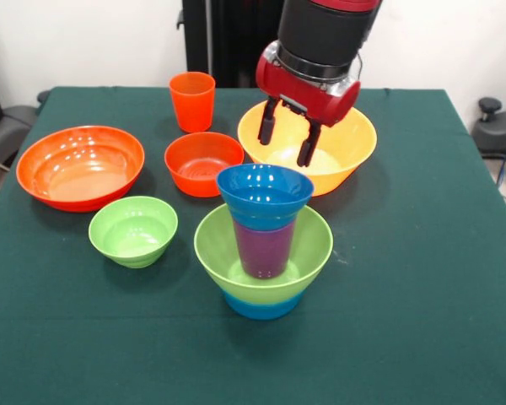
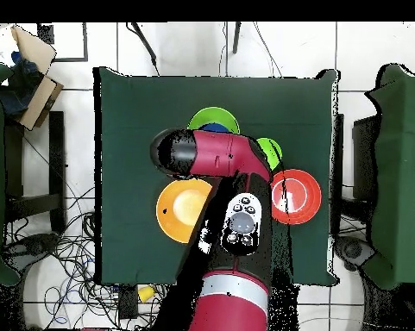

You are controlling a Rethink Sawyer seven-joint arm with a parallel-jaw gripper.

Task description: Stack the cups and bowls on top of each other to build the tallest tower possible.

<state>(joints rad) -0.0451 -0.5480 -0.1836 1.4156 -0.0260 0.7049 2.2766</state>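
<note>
Below open jaws (image 1: pixel 287 142), tower (image 1: pixel 264 245)

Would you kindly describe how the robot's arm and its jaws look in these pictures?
The arm is glossy red with black cylindrical sections. The gripper has a red rounded housing ringed by a silvery band, and two dark, narrow jaws. Overhead, a white round panel with buttons sits on the arm.

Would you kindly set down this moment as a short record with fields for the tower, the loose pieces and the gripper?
tower: dark blue bowl on purple cup, inside light green bowl, nested on light blue bowl
loose bowls: large red-orange bowl, medium red-orange bowl, small light green bowl, large yellow-orange bowl
loose cup: orange-red cup, upright
gripper: jaws open, empty, between the yellow-orange bowl and the tower
table: green cloth
</note>
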